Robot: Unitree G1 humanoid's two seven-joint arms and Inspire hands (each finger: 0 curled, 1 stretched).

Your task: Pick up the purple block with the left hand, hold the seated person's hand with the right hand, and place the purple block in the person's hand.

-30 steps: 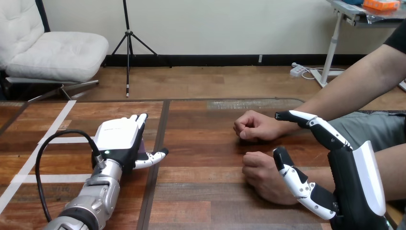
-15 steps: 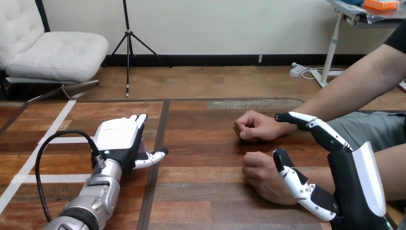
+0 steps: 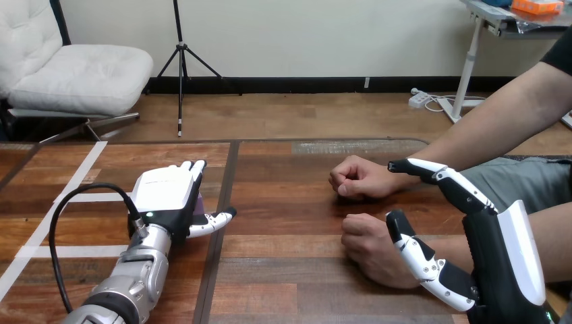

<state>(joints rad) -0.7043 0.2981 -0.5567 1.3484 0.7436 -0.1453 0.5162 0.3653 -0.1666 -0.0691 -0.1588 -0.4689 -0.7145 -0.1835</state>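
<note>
The small purple block (image 3: 200, 204) lies on the dark wooden table (image 3: 290, 283), left of centre, almost wholly covered by the robot's black-and-white left hand (image 3: 165, 192). Only a sliver shows between palm and thumb, so I cannot tell its long axis or which way it points. That hand is released, its fingers straight and aimed away and its thumb splayed toward the right (a pose that looks set for closing on the block). The right hand (image 3: 502, 266) is also unclenched. Its thumb is held well above the table, overlapping the person's nearer fisted hand (image 3: 367, 248) in my view, and a finger reaches toward the wrist of the farther fisted hand (image 3: 354, 177). It likely stands so in order to take a hand, and it grasps neither yet.
</note>
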